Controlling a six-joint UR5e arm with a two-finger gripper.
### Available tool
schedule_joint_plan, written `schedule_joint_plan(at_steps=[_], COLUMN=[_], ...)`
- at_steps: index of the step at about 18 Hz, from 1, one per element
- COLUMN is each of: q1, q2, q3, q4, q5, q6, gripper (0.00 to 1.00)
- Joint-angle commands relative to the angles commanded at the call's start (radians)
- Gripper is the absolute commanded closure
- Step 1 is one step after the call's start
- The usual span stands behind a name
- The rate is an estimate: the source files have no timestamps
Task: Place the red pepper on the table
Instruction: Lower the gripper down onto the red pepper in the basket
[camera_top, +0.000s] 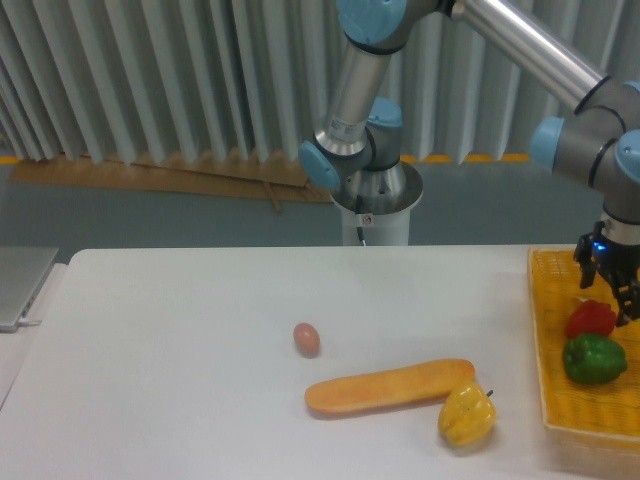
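While table (180, 330) carries egg (307, 339), long orange squash (390, 387), yellow pepper (466, 416), red pepper (590, 318) sits in yellow basket (580, 412), touching green pepper (594, 359) (nearer camera). Gripper (615, 297) just above-right of red pepper; jaw state: cannot tell.
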Motion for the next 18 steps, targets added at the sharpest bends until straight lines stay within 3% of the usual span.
schedule_joint_plan(at_steps=[10,18], q1=[0.003,0.012], q2=[0.008,0.015], q3=[-0.014,-0.110], q4=[0.000,-0.006], q5=[0.000,0.055], q6=[0.009,0.011], gripper=[0.00,0.00])
